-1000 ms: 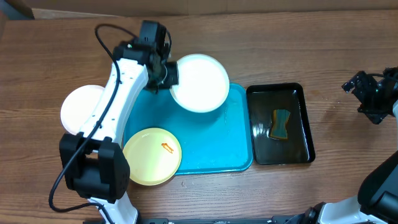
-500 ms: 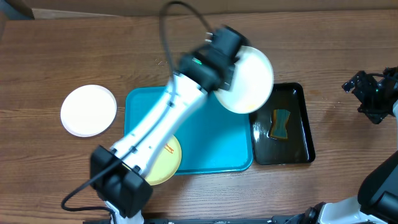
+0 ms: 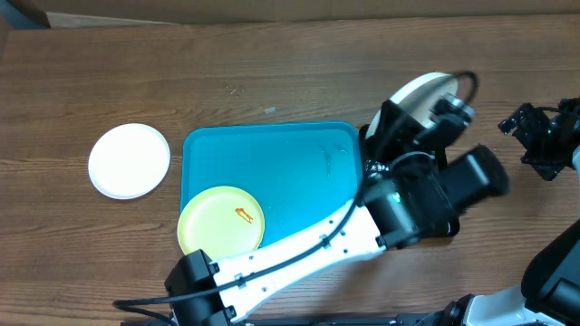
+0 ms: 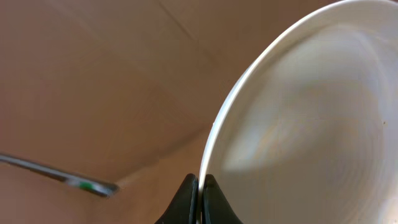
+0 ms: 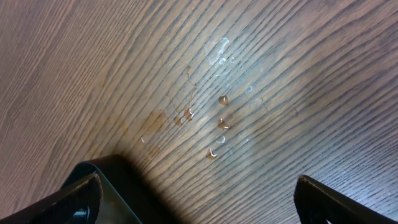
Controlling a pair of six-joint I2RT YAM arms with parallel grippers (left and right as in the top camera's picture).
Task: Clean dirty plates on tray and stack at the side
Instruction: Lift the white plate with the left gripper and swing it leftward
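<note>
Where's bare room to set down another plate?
The tray is bare behind and right of the yellow plate; the table behind it is open too. Crowded right of it, where the left arm holds a white plate.

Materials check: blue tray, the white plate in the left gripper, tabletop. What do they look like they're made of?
Blue tray: likely plastic, smooth, slightly glossy, moulded rounded corners and rim. White plate held by the left gripper: thin rim, soft sheen; plastic or melamine likely, ceramic not excluded. Tabletop: wood grain, matte; solid or laminate unclear.
</note>
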